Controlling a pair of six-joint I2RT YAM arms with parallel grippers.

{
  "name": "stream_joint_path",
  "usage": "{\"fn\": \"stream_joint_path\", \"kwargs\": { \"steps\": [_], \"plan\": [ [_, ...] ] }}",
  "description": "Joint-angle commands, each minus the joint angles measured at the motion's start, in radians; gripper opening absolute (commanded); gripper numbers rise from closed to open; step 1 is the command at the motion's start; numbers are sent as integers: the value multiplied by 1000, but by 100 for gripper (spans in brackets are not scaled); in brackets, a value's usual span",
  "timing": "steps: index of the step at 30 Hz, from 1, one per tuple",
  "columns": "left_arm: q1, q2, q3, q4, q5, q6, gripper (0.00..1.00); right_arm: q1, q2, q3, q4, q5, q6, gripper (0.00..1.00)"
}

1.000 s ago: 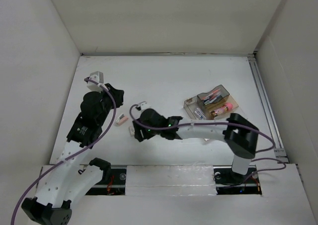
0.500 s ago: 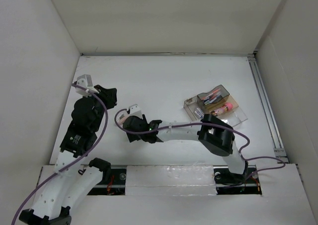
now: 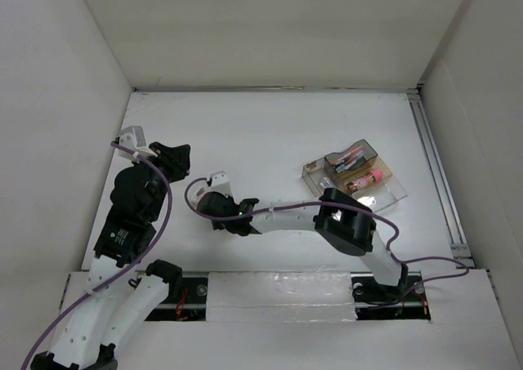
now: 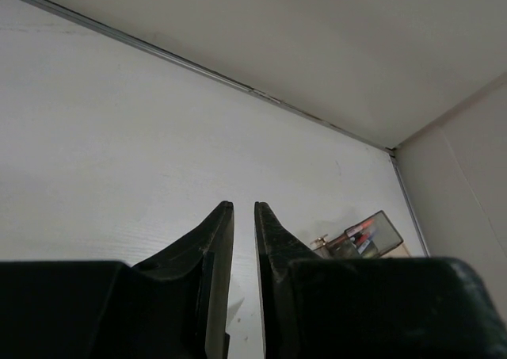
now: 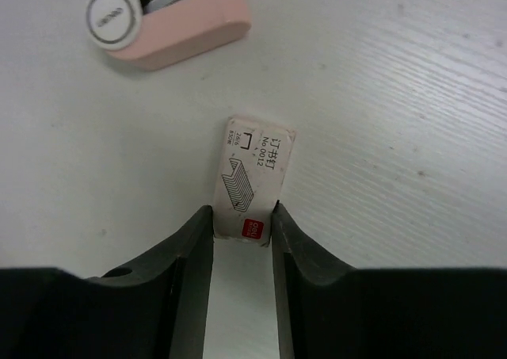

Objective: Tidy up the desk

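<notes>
Between white walls (image 3: 270, 27), white desk (image 3: 270, 133), rail (image 3: 434, 167) on right

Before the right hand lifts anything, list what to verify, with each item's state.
1. Right hand closed against both sides of the staple box: ok.
2. Box seated deep in the hand: not ok, only its near end is pinched.
3. Pink stapler apart from the box: ok.
4. Left hand slightly open, empty: ok.
5. Free room in the clear tray: cannot tell.
</notes>
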Motion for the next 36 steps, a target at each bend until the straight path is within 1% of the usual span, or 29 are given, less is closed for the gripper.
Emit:
{"fn": "stream_joint_path", "kwargs": {
  "steps": [1, 2, 3, 4, 6, 7, 8, 9, 10, 11, 12, 13, 14, 16, 17, 18, 20, 23, 24, 25, 27, 28, 29, 31, 33, 34, 35, 36],
  "plan": [
    [3, -6, 5, 53, 39, 6, 14, -7, -90, -72, -6, 94, 70, 10],
    [3, -5, 4, 53, 43, 8, 13, -20, -135, -109, -9, 128, 114, 8],
    [3, -5, 4, 55, 49, 8, 14, -37, -241, -153, -10, 148, 147, 8],
    [3, -2, 5, 58, 65, 9, 13, -84, -303, -260, -7, 166, 173, 7],
    [3, 1, -1, 67, 83, 12, 14, -151, -438, -379, -7, 195, 257, 6],
    [3, -3, -4, 73, 97, 14, 14, -224, -574, -496, -16, 212, 292, 5],
    [3, -3, -4, 75, 102, 14, 14, -264, -644, -553, -44, 241, 361, 4],
    [3, -2, -6, 76, 106, 15, 14, -308, -714, -609, -58, 254, 394, 4],
    [3, 0, -4, 79, 115, 15, 14, -354, -858, -664, -66, 269, 417, 4],
    [3, 6, -4, 81, 120, 15, 14, -448, -926, -769, -73, 271, 457, 4],
    [3, 8, -4, 81, 132, 19, 14, -500, -998, -820, -69, 268, 465, 4],
    [3, 8, -6, 86, 137, 19, 14, -548, -1132, -863, -67, 251, 465, 4],
    [3, 8, -6, 86, 138, 20, 14, -633, -1194, -934, -67, 249, 462, 4],
    [3, 14, -3, 87, 138, 22, 14, -716, -1299, -983, -76, 245, 463, 5],
    [-6, 29, -1, 86, 141, 22, 14, -837, -1406, -1020, -98, 211, 460, 5],
    [-6, 29, -1, 86, 141, 22, 14, -838, -1407, -1020, -98, 211, 460, 5],
    [-6, 29, -4, 89, 145, 22, 14, -936, -1473, -1043, -128, 165, 466, 5],
    [-6, 41, 2, 86, 143, 22, 14, -1016, -1514, -1080, -144, 93, 448, 6],
    [-6, 44, 2, 86, 151, 22, 14, -1072, -1514, -1091, -132, 65, 436, 6],
    [-6, 40, 2, 87, 157, 22, 14, -1097, -1513, -1100, -121, 12, 419, 7],
    [-6, 38, -1, 89, 157, 22, 14, -1161, -1502, -1124, -107, -27, 417, 8],
    [-6, 38, 2, 86, 151, 23, 14, -1177, -1499, -1135, -75, -71, 402, 12],
    [-6, 37, 2, 86, 148, 23, 14, -1191, -1490, -1141, -63, -90, 400, 13],
    [-6, 32, -3, 84, 149, 25, 14, -1214, -1465, -1155, -32, -139, 391, 19],
    [-6, 32, -3, 84, 143, 26, 14, -1225, -1453, -1154, -35, -140, 389, 20],
    [-6, 35, -1, 82, 141, 26, 14, -1225, -1456, -1155, -39, -130, 391, 27],
    [-6, 38, 2, 82, 149, 26, 14, -1225, -1473, -1158, -41, -127, 386, 41],
    [-6, 35, -1, 84, 151, 25, 14, -1225, -1480, -1157, -47, -130, 380, 46]
  ]
}}
